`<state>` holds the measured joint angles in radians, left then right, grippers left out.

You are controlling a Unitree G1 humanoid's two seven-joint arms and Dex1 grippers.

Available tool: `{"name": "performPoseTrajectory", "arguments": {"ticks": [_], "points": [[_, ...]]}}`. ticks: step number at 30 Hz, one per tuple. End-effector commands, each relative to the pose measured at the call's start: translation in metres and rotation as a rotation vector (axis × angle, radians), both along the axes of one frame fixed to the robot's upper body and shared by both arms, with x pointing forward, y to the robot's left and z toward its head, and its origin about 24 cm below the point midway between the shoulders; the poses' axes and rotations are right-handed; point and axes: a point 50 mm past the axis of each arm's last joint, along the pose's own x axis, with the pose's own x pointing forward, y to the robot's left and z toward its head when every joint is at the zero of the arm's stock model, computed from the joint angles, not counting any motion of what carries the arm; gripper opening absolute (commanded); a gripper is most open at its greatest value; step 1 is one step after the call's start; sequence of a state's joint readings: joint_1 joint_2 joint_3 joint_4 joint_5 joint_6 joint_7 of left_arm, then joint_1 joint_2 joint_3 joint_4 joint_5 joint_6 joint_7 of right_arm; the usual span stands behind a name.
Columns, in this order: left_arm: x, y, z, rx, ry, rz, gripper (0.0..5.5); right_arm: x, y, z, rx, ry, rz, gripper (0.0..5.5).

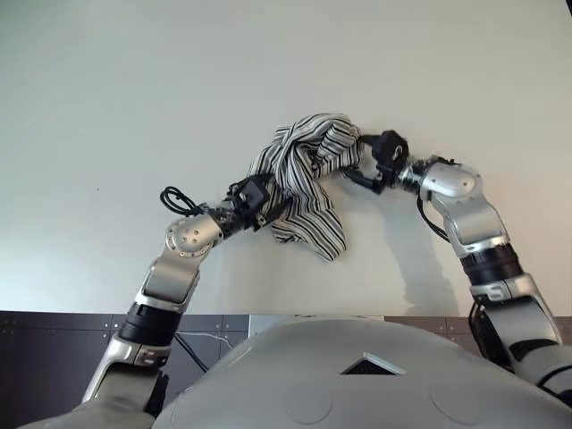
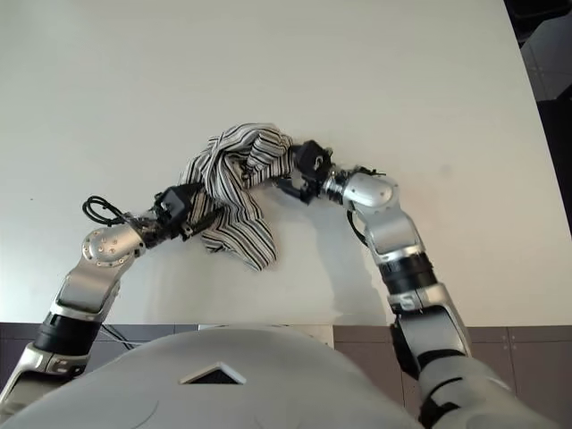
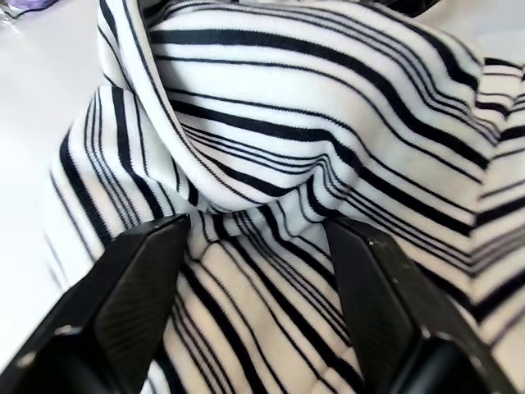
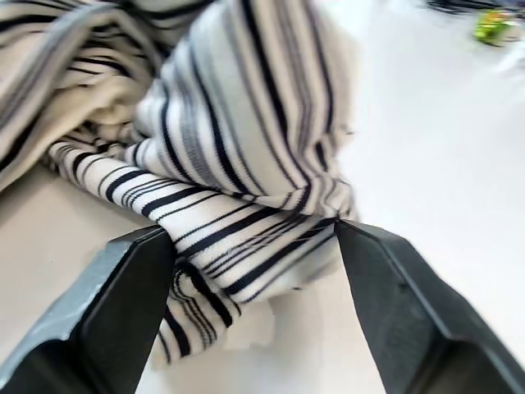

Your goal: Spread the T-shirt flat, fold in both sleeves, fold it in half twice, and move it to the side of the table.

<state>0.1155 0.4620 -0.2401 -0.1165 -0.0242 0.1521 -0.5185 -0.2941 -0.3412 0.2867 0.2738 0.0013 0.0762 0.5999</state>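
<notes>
**Both my claws at the bunched striped T-shirt**

Nearest to me is my left arm, bent over the near part of the white table. A black cable makes a small loop just beside its wrist. My left claw is pushed into the near-left side of the T-shirt. Its two dark fingers stand wide apart, and the striped cloth fills the space between them. I cannot tell if the fingers press the cloth or only stand around it.

The T-shirt is white with black stripes. It is not flat: it lies crumpled in one twisted heap near the middle of the table, between my two claws. One loose end of it points toward me, on the table just beside my left claw.

A little farther, on the far-right side of the heap, is my right claw. Its fingers are also wide apart. A thick fold of the striped cloth passes between their tips, and bare table shows under this fold. Whether this fold is pinched I cannot tell either.

Beyond the T-shirt the table continues, white and plain, up to its far edge. Past my right claw, far off on the table, is a small green thing, too blurred to name. At the right of the table there is dark floor.
</notes>
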Motion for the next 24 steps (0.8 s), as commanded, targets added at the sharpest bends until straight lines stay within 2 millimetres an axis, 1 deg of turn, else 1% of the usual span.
{"name": "performPoseTrajectory", "arguments": {"ticks": [1,3,4,6,7,8,10,11,13,14,17,19,22,24], "points": [[0.029,-0.002,0.020,-0.085,-0.106,0.100,3.03,0.032,-0.007,0.023,-0.021,-0.182,-0.118,3.44],[0.029,0.003,0.029,-0.108,-0.141,0.113,3.03,0.032,-0.017,0.029,-0.041,-0.225,-0.116,3.44],[0.028,0.006,0.037,-0.143,-0.159,0.125,3.03,0.028,-0.022,0.031,-0.048,-0.234,-0.095,3.44],[0.026,0.013,0.057,-0.243,-0.199,0.167,3.03,0.014,-0.029,0.037,-0.035,-0.227,-0.014,3.44],[0.024,0.019,0.061,-0.234,-0.211,0.177,3.03,0.002,-0.031,0.042,-0.007,-0.197,0.057,3.44],[0.021,0.024,0.061,-0.193,-0.213,0.177,3.03,-0.009,-0.030,0.046,0.014,-0.169,0.124,3.44],[0.009,0.034,0.042,-0.010,-0.184,0.121,3.03,-0.034,-0.027,0.053,0.036,-0.099,0.296,3.44],[0.001,0.035,0.032,0.065,-0.163,0.072,3.03,-0.043,-0.025,0.055,0.030,-0.070,0.362,3.44],[-0.014,0.030,0.016,0.176,-0.137,-0.059,3.03,-0.055,-0.021,0.053,0.003,-0.025,0.462,3.44],[-0.017,0.028,0.011,0.201,-0.130,-0.092,3.03,-0.058,-0.019,0.050,-0.008,-0.011,0.486,3.44],[-0.013,0.023,-0.001,0.232,-0.125,-0.089,3.03,-0.065,-0.013,0.035,-0.048,0.008,0.527,3.44],[-0.014,0.022,-0.004,0.232,-0.123,-0.091,3.03,-0.071,-0.009,0.027,-0.067,0.015,0.557,3.44],[-0.014,0.021,-0.007,0.245,-0.112,-0.112,3.03,-0.080,-0.001,0.007,-0.100,0.039,0.591,3.44],[-0.011,0.019,-0.012,0.319,-0.135,-0.171,3.03,-0.084,0.001,-0.001,-0.107,0.046,0.583,3.44]]}}
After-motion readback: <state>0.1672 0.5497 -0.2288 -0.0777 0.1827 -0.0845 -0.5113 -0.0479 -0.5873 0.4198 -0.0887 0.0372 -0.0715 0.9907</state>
